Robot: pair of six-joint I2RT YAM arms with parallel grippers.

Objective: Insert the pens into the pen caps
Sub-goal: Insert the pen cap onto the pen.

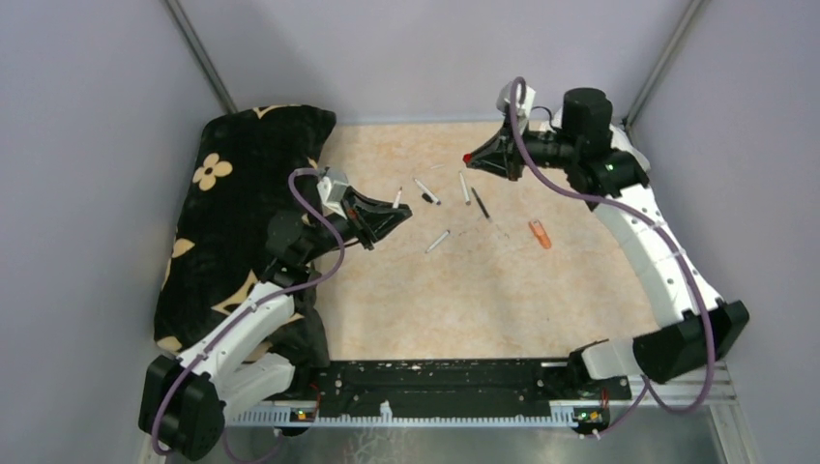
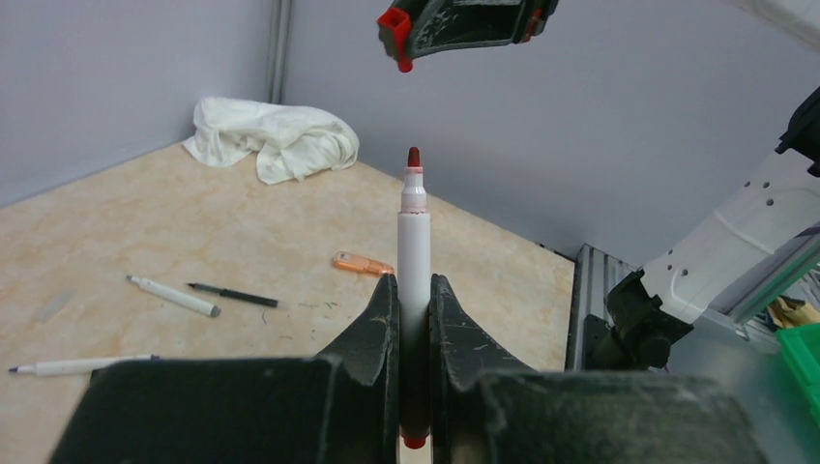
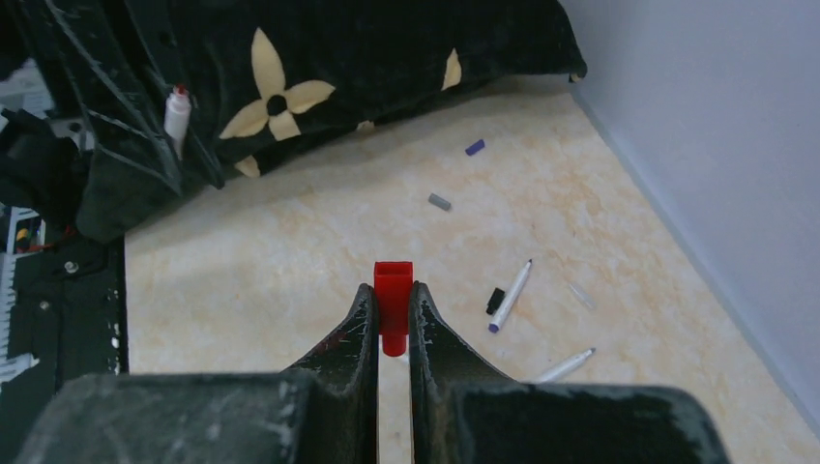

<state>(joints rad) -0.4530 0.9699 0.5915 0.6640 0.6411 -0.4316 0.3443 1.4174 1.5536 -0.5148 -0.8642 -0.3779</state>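
At the far left a black flower-patterned cushion (image 1: 242,193) lies on the table (image 1: 435,309). Just right of it the left hand (image 2: 413,290) is clamped on a white-barrelled pen (image 2: 414,227) — uncapped, its red tip pointing away from the hand, raised off the table. In the middle three white pens (image 1: 426,191) and a thin black pen (image 1: 480,203) lie loose, with a grey cap (image 3: 439,201) and a purple cap (image 3: 474,147) apart from them. Farther right an orange highlighter (image 1: 540,234) lies alone. The right hand (image 3: 393,295), over the table's far side, pinches a red cap (image 3: 393,275) between its closed fingers — well away from the held pen's tip.
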